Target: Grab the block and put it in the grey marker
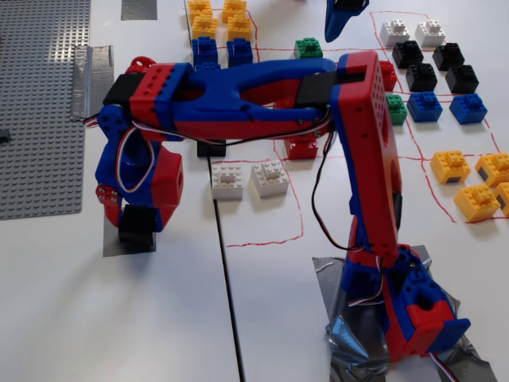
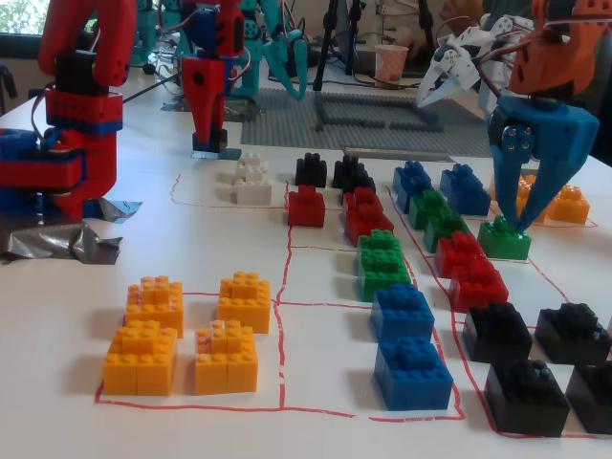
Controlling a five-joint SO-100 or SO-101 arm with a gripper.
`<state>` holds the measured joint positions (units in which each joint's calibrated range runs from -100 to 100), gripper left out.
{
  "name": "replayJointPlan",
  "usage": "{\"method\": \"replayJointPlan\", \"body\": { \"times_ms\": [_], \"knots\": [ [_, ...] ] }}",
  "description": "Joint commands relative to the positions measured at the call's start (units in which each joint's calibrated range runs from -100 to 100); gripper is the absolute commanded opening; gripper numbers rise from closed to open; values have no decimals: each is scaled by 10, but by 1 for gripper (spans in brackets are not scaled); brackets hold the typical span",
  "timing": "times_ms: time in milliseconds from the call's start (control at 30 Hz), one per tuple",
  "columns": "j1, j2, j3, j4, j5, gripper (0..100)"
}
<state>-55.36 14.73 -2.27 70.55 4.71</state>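
In a fixed view, the gripper (image 1: pixel 137 227) points down, fingers clamped on the block (image 1: pixel 137 225), which sits low on the grey marker (image 1: pixel 111 240). Behind lie two white bricks (image 1: pixel 248 180). No legible writing appears.

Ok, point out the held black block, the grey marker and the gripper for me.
block (image 1: pixel 137 225), fixed view, on its dark front face between the fingers.
grey marker (image 1: pixel 111 243), fixed view, on the bare left strip of the patch.
gripper (image 1: pixel 137 231), fixed view, midway between the fingertips, shut on the block.
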Motion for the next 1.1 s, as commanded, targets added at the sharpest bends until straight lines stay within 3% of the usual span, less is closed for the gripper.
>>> {"method": "replayJointPlan", "body": {
  "times_ms": [0,200,633,733,833,1067],
  "knots": [
    [-9,-22,-49,-2,-6,17],
    [-10,-17,-55,0,-9,23],
    [-22,-17,-130,64,-14,24],
    [-24,-24,-155,95,-18,20],
    [-25,-47,-167,114,-29,4],
    [-21,-125,-171,126,-16,0]
  ]
}}
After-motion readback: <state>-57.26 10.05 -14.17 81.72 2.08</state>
